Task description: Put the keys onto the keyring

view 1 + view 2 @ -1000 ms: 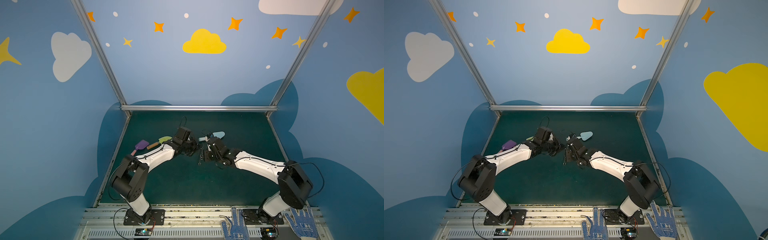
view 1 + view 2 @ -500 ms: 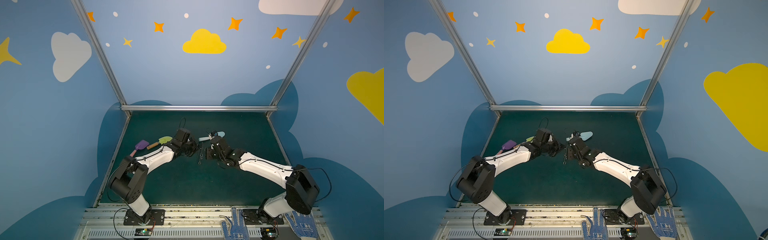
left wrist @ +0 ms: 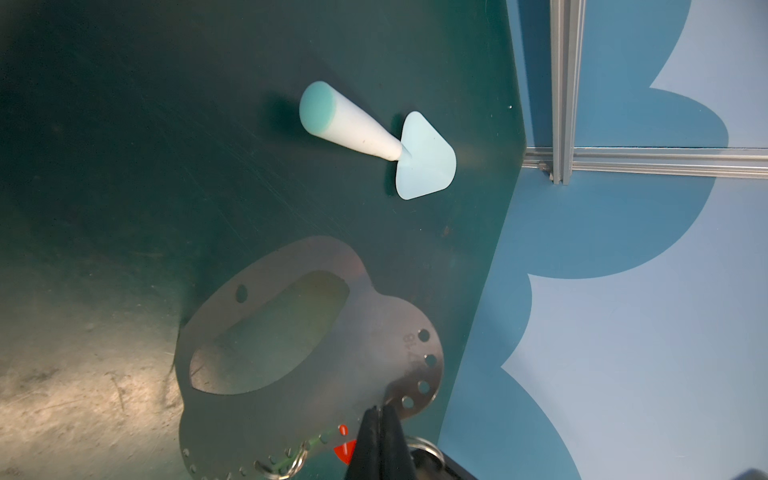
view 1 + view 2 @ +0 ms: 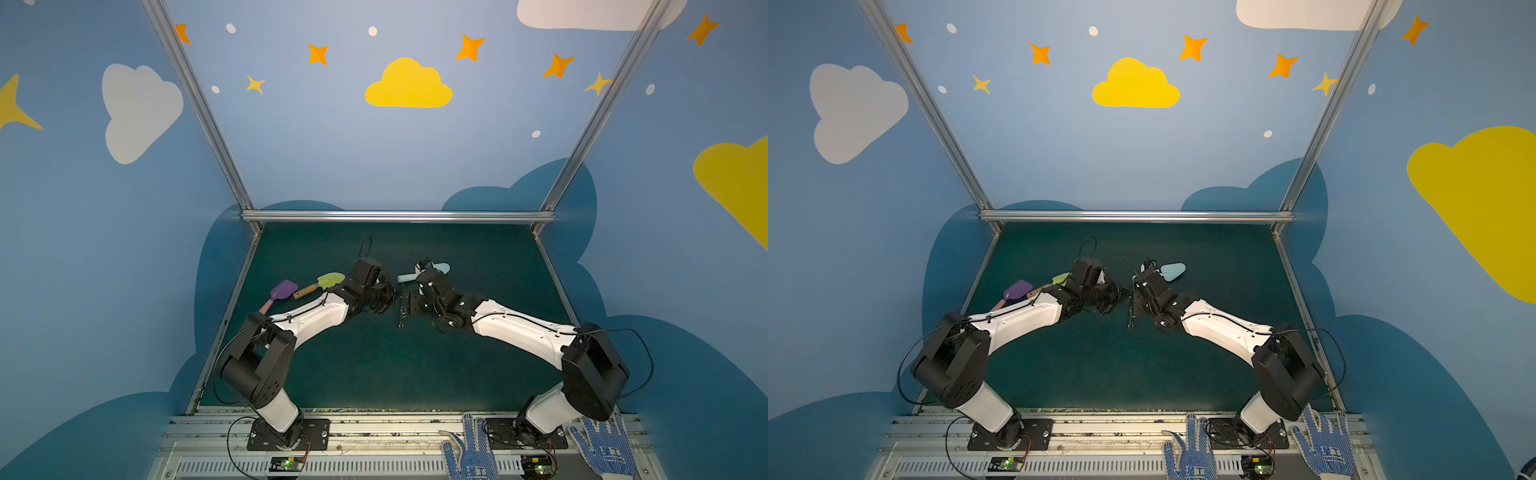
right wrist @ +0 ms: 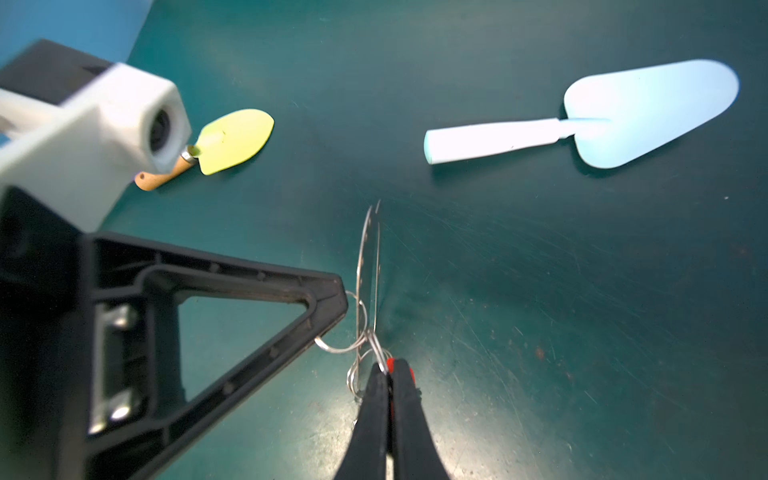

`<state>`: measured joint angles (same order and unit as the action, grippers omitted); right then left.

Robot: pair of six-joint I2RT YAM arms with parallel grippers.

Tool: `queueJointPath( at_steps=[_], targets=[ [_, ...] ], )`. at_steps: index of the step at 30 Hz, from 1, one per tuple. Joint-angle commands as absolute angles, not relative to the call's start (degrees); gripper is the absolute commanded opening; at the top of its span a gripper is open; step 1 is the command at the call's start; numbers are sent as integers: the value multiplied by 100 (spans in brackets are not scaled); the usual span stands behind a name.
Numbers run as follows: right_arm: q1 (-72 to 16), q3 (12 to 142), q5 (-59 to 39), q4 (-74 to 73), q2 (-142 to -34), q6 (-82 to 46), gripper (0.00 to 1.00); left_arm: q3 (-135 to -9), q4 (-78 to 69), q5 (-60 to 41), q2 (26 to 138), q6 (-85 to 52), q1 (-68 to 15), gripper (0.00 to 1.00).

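Compared with a second ago, the right wrist sits a touch farther toward the back wall; otherwise the grippers meet at mid-table as before. The keyring [image 3: 374, 332] stands on edge between them; whether it touches the table I cannot tell. The left gripper [image 5: 344, 297] is clenched on a wire ring [image 5: 330, 348] at the keyring's holed edge. The right gripper [image 5: 388, 368] pinches the keyring [image 3: 345, 451] by a wire ring. Both holds are fingertip-thin, so a tug could slip a ring free and drop the keyring. The tips are also close enough to collide.
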<state>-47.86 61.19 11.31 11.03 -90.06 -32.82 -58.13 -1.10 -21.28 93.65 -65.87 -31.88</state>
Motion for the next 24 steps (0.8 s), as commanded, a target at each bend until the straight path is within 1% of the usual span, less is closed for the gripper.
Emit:
queueJointPath(
  at_steps=[1,24],
  targets=[
    [-4770,6328,1113,1190,-9087,-3335,0,-5731,-141,-2048,9212,-6574,-3210,4],
    [-4814,6396,731,1144,-9253,-3258,0,-5700,-237,-2003,9183,-6618,-3217,4]
  ],
)
